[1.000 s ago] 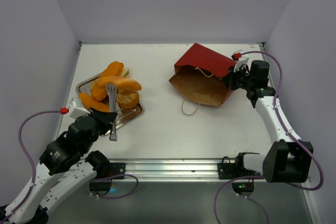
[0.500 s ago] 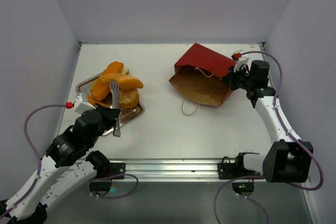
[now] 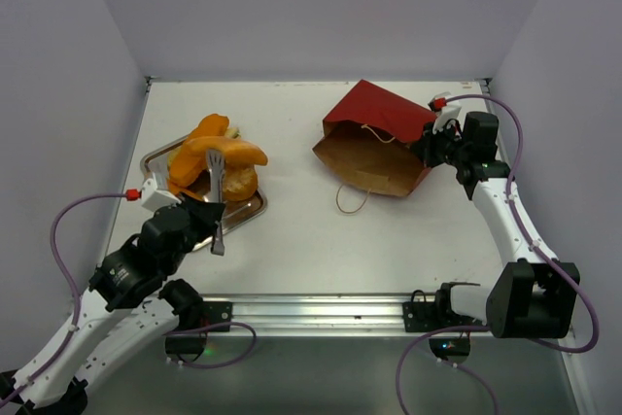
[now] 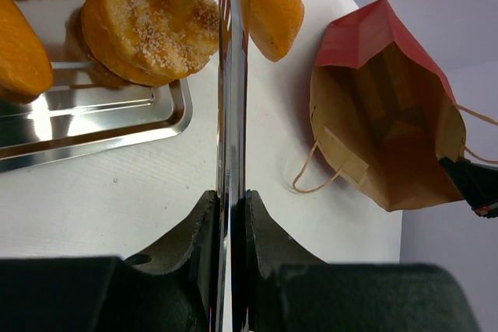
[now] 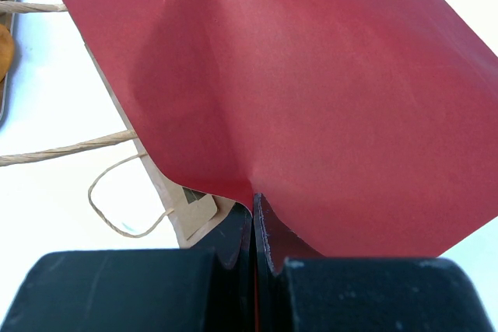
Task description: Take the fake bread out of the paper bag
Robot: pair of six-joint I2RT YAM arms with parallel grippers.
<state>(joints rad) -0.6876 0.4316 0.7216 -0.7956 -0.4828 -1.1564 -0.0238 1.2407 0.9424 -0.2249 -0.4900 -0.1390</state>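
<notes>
2 holds noted: left fingers [image 4: 204, 219] clamped on metal tongs [image 4: 232, 75] pinching a long roll [image 3: 228, 151]; right fingers [image 5: 237, 235] clamped on paper bag [image 3: 374, 143] edge.

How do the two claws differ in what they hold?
The left claw is shut on thin metal tongs pointing at the tray of bread; the right claw pinches the red paper bag. Left sits near the table front, right further back. Both are clamped shut.

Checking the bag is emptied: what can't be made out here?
Paper bag deep end: top view, under its red wall.
Bag mouth: right wrist view, red wall fills frame.
Lower pieces on tray: top view, covered by rolls.
Tongs tips: left wrist view, cut off at top.
</notes>
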